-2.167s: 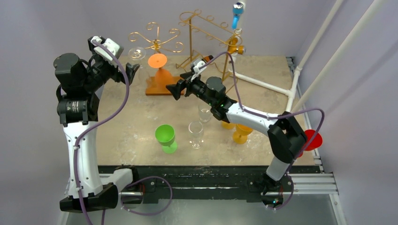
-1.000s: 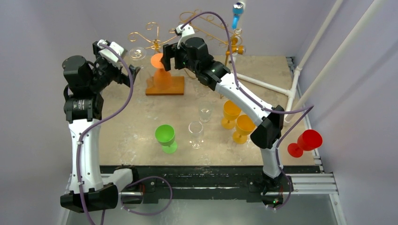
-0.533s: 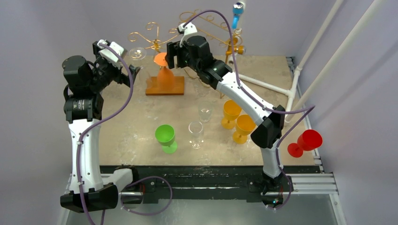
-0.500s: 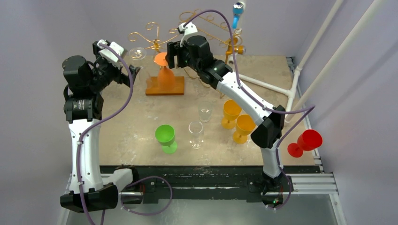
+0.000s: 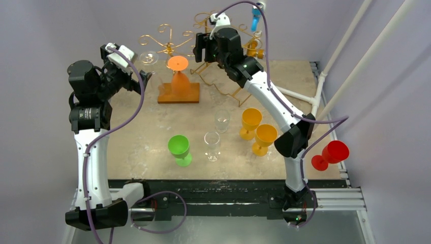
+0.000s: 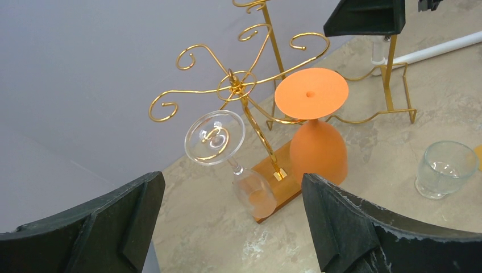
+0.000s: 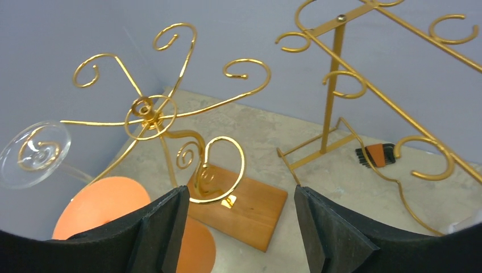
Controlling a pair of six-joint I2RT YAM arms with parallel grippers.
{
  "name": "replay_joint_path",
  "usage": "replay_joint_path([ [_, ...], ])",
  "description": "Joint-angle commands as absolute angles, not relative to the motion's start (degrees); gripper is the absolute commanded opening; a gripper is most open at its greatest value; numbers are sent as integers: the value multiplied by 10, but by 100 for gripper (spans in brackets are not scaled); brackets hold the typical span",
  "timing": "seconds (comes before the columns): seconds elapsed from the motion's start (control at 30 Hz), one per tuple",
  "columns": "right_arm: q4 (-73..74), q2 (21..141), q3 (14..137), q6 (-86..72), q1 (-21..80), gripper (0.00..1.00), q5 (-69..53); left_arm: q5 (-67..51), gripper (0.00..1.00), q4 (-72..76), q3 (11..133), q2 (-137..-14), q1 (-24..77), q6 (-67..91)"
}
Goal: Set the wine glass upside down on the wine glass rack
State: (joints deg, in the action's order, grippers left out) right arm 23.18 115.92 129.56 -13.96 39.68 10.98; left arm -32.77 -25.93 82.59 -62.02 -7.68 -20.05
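An orange wine glass (image 5: 178, 76) is upside down at the gold scroll rack (image 5: 170, 43), foot up, bowl by the wooden base (image 5: 167, 94). I cannot tell whether it hangs from a hook or rests on its rim. A clear glass (image 6: 215, 136) hangs upside down from a left hook. My right gripper (image 5: 198, 48) is open and empty, up and to the right of the orange foot (image 7: 102, 207). An empty hook (image 7: 219, 170) shows between its jaws. My left gripper (image 6: 230, 182) is wide open and empty, left of the rack.
A taller gold rack (image 5: 223, 30) stands behind the right gripper. Nearer the arms stand a green glass (image 5: 179, 148), two clear glasses (image 5: 212, 145) (image 5: 221, 121) and two yellow ones (image 5: 251, 122) (image 5: 265, 138). A red glass (image 5: 333, 153) sits at the table's right edge.
My right gripper has drawn back up and to the right, away from the orange glass's foot, which now stands free. The left arm has not moved.
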Motion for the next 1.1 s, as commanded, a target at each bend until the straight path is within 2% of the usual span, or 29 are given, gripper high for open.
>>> replay_joint_path([
  [0.0, 222, 1152, 1324, -154, 387, 75, 106, -335, 100, -245, 840, -618, -75, -192],
  [0.27, 174, 1171, 1311, -184, 378, 65, 99, -336, 100, -255, 836, -614, -75, -197],
  [0.7, 140, 1204, 1309, -246, 362, 54, 59, -345, 85, -285, 835, -609, -75, -207],
  [0.9, 122, 1210, 1299, -289, 351, 41, 20, -344, 77, -298, 833, -600, -75, -209],
  [1.07, 78, 1185, 1243, -317, 351, 27, 7, -343, 71, -304, 833, -597, -75, -216],
])
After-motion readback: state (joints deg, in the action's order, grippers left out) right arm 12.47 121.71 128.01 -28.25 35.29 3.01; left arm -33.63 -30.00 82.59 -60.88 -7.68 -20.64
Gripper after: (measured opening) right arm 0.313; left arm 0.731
